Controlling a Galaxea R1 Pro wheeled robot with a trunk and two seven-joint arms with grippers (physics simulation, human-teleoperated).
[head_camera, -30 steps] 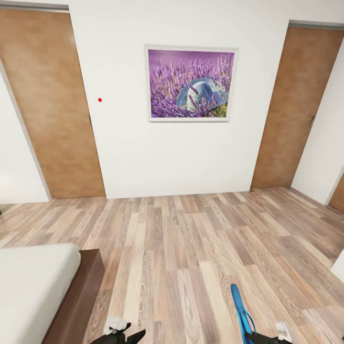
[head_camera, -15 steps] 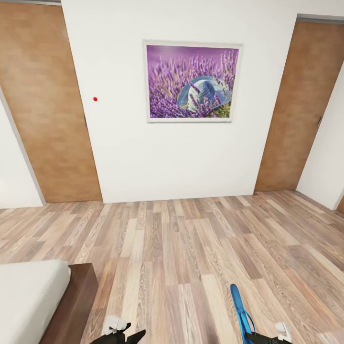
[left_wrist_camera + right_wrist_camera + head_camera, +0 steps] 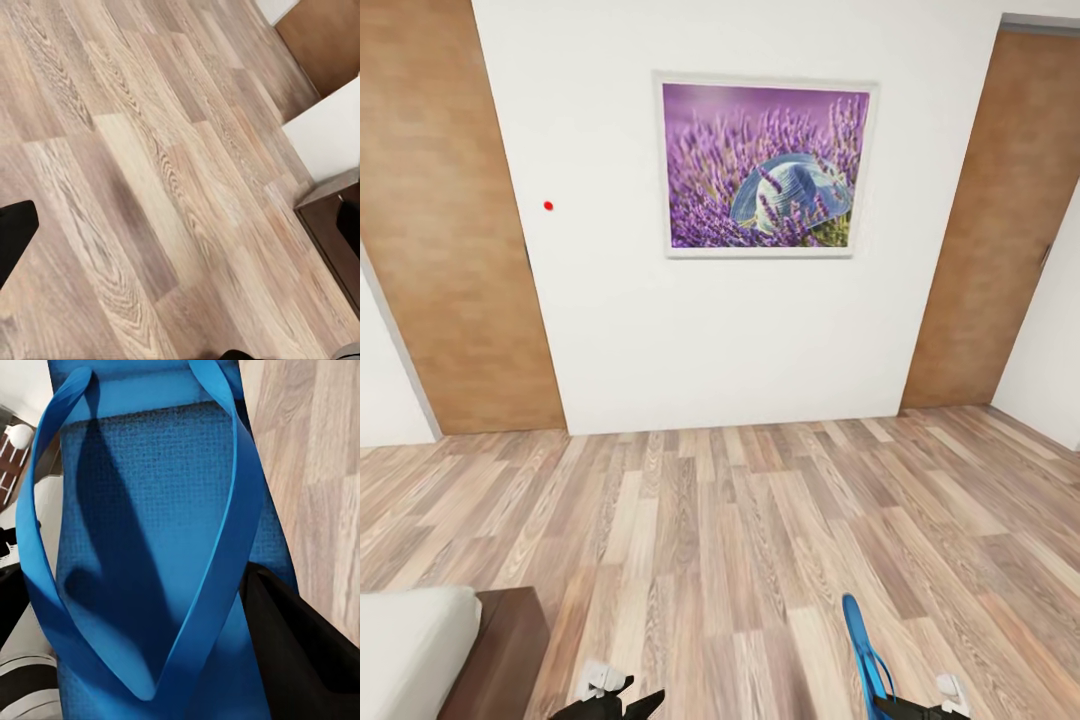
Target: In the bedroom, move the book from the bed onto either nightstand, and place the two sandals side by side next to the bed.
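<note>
While the wood-plank floor lies ahead, a blue sandal is held clamped in the right hand, standing up from it. The left hand is seen near the bed; it is empty.

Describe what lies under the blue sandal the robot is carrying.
In the head view, wood-plank floor lies below the sandal, held up in the right tool. In the right wrist view the sandal's sole covers whatever is directly beneath it.

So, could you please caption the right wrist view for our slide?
Right hand gripping a blue flip-flop above the wood-plank floor.
</note>
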